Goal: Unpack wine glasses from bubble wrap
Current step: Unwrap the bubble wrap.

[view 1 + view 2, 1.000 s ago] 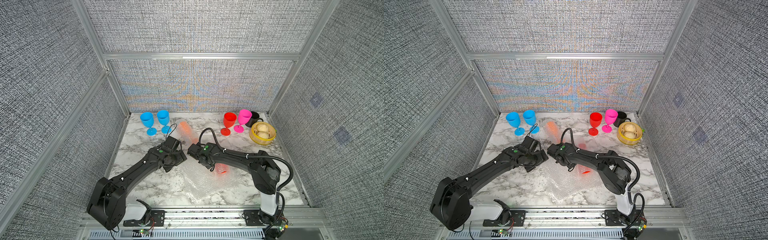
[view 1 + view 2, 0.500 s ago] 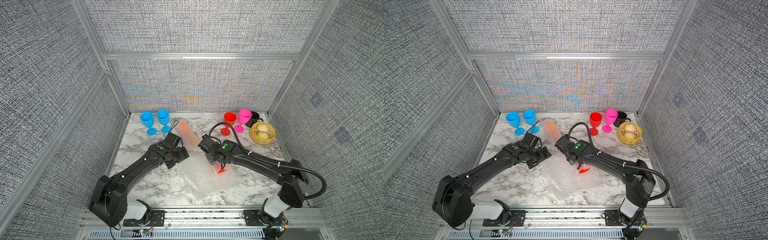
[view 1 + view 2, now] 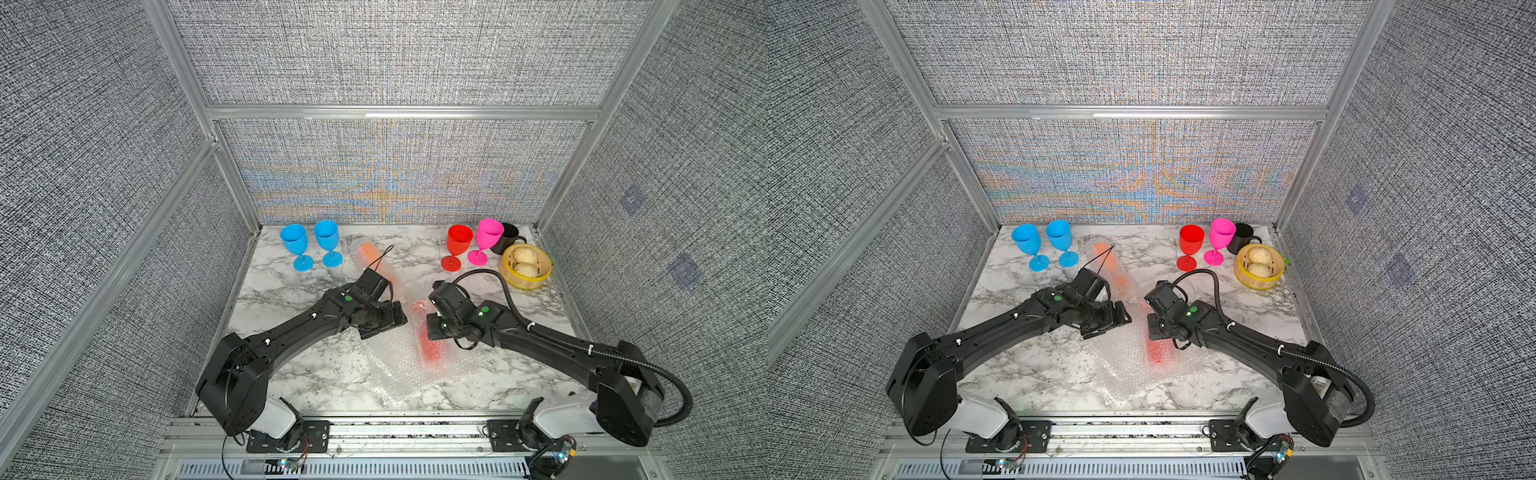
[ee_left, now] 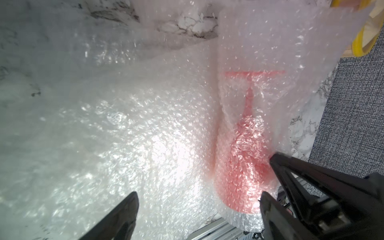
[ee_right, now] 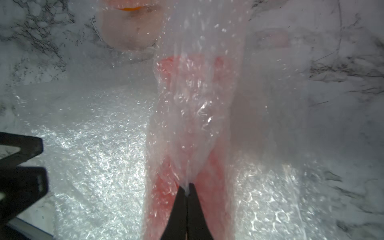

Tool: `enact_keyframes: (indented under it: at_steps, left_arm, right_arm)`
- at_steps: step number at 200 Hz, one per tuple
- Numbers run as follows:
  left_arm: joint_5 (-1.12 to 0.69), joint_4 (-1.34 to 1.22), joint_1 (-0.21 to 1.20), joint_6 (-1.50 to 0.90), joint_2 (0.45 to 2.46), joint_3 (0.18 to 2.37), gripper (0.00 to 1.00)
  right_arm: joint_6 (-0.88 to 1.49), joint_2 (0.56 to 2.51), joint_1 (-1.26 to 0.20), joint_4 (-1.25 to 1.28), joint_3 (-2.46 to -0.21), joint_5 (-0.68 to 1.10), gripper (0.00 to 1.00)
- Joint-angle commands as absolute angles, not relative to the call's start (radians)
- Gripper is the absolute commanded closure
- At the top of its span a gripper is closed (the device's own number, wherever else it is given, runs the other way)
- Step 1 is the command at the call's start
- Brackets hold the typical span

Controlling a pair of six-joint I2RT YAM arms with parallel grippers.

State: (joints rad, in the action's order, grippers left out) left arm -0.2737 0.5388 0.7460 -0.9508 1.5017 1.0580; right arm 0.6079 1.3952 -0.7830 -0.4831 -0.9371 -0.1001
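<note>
Bubble wrap (image 5: 104, 155) fold tight between right gripper (image 5: 188, 186) tips

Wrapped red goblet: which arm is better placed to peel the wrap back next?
Right, probably. The right gripper is shut on a fold of bubble wrap over the wrapped red goblet; the left gripper is open, gripping nothing.

Top views overhead; wrist views share bubble wrap (image 4: 124, 135).
</note>
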Motion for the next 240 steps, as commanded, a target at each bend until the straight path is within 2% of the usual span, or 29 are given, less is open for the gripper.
enact_keyframes:
  at_steps: [1,69,136,159,208,240]
  left_arm:
    - [-0.305,0.484,0.759,-0.973,1.543,1.065,0.08]
    - [-0.385,0.334,0.796,-1.02,1.691,1.114,0.13]
    - [-0.379,0.258,0.795,-1.03,1.796,1.133,0.31]
    - [-0.38,0.242,0.795,-1.024,1.804,1.143,0.48]
    - [-0.383,0.225,0.793,-1.01,1.819,1.139,0.99]
    - [-0.368,0.23,0.784,-0.996,1.803,1.118,1.0]
  right_arm:
    - [0.722,1.366,-0.771,-0.322,-0.873,-0.021,1.0]
    - [0.764,1.348,-0.732,-0.226,-0.807,0.057,1.0]
    - [0.778,1.335,-0.702,-0.181,-0.76,0.105,1.0]
    - [0.762,1.34,-0.7,-0.199,-0.763,0.099,1.0]
    - [0.683,1.325,-0.697,-0.323,-0.823,0.024,1.0]
    - [0.648,1.308,-0.683,-0.391,-0.836,-0.022,1.0]
